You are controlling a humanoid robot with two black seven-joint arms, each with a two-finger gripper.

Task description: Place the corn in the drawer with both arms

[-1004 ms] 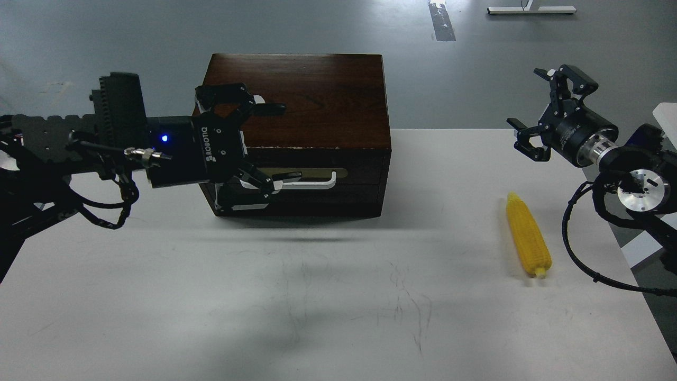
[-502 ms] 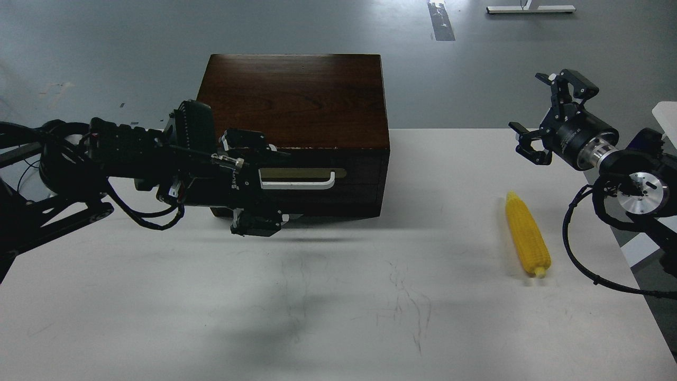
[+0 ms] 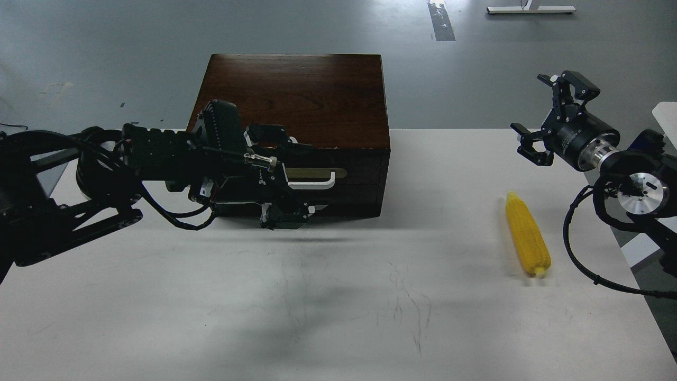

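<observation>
The yellow corn [image 3: 527, 234] lies on the white table at the right, its tip pointing away from me. The dark brown drawer [image 3: 349, 177] is closed in the front of the wooden box [image 3: 296, 95]; its white bar handle [image 3: 314, 184] shows only at its right half. My left gripper [image 3: 288, 177] is open in front of the drawer's left part, with one finger above and one below the handle's left end, which it hides. My right gripper [image 3: 545, 114] is open and empty in the air, beyond and to the right of the corn.
A plain panel [image 3: 349, 203] sits below the drawer. The table [image 3: 370, 296] ends at the right just past the corn. My right arm's cable [image 3: 568, 238] hangs close to the corn's right side.
My left arm has dropped, turned its wrist and moved right along the drawer front, so the gripper now covers the handle's left end. The right gripper has barely shifted.
</observation>
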